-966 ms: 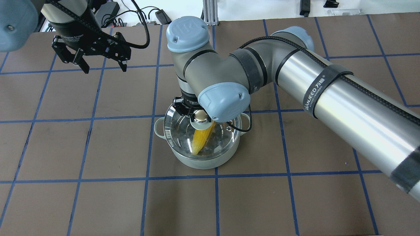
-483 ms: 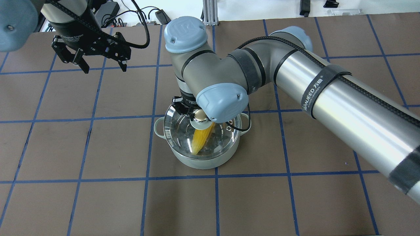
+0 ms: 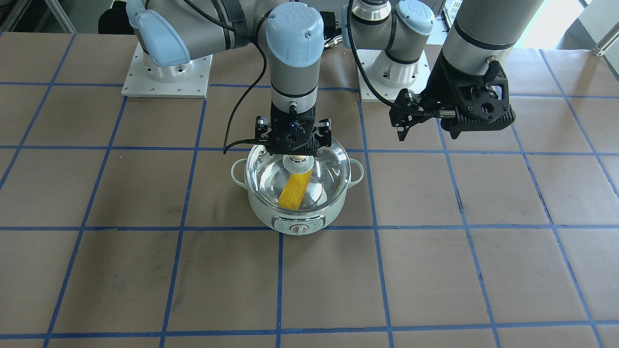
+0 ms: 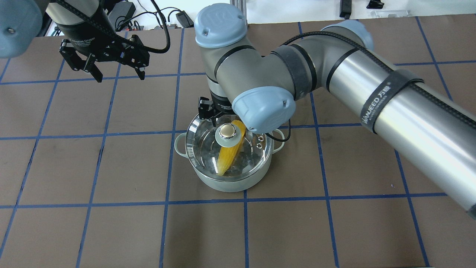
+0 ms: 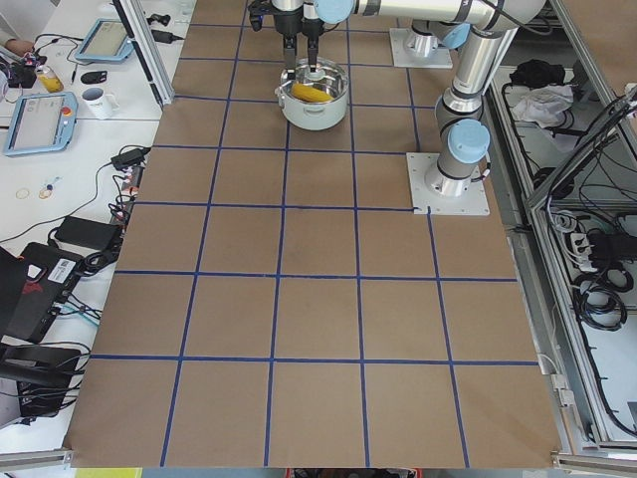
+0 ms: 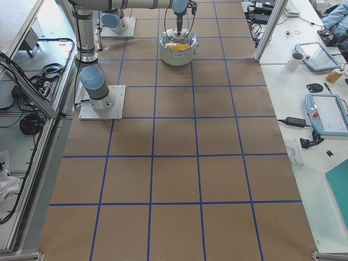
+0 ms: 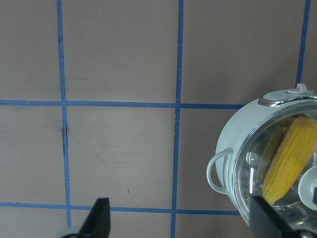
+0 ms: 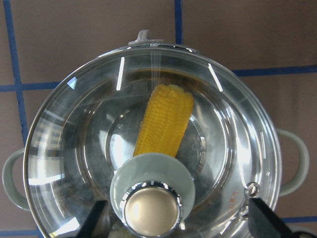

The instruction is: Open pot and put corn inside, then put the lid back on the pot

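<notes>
Mid brown gridded worktop (image 3: 145, 193), we find the yellow toy corn ear (image 3: 294, 190) inside the round mint-green electric pot (image 3: 263, 215), clear glass lid (image 3: 333, 166) seated on top. R claw (image 3: 295, 152) hangs spread above its beige knob (image 4: 227, 131), job apparently done; L claw (image 4: 119, 75), also spread, sits well aside, prob. for clearance.

Robot lab: taped-grid table (image 5: 318, 319), teach pendants (image 6: 326, 115)

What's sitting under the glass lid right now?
The corn lies inside the pot, seen through the clear lid. One end of it is hidden beneath the green hub and knob, so that tip cannot be seen.
</notes>
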Robot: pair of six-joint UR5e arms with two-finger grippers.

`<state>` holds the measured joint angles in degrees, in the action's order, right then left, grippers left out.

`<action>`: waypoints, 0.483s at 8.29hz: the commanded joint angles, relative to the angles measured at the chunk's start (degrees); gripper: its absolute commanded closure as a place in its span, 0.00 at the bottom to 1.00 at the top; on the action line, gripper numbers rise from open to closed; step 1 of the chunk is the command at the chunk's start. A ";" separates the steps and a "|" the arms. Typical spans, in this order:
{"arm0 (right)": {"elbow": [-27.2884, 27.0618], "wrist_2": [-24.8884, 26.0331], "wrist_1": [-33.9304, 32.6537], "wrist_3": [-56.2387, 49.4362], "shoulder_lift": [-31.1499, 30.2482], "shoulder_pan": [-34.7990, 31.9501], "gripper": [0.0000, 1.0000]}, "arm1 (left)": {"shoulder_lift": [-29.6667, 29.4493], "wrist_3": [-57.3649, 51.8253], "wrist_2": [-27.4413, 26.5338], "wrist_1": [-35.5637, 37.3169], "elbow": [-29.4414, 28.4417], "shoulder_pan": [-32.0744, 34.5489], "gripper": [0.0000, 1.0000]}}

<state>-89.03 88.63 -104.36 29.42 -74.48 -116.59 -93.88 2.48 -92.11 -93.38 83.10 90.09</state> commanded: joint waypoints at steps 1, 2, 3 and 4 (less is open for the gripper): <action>0.00 -0.12 5.44 -7.92 -7.05 8.19 0.00 | -0.17 2.34 -0.61 -0.05 0.04 0.00 0.00; 0.17 -0.03 9.65 -13.02 -9.78 12.84 0.00 | -0.08 2.79 -0.09 0.03 0.13 0.09 0.00; 0.09 -0.47 11.61 -18.90 -12.59 17.84 0.00 | -0.08 3.23 0.00 0.12 0.13 0.09 0.00; 0.35 -0.56 15.46 -25.31 -15.49 22.33 0.00 | -0.08 4.80 0.00 0.12 0.13 0.09 0.00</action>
<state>-88.93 88.38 -95.02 15.20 -84.60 -102.87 -93.97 5.28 -92.24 -93.32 83.20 90.15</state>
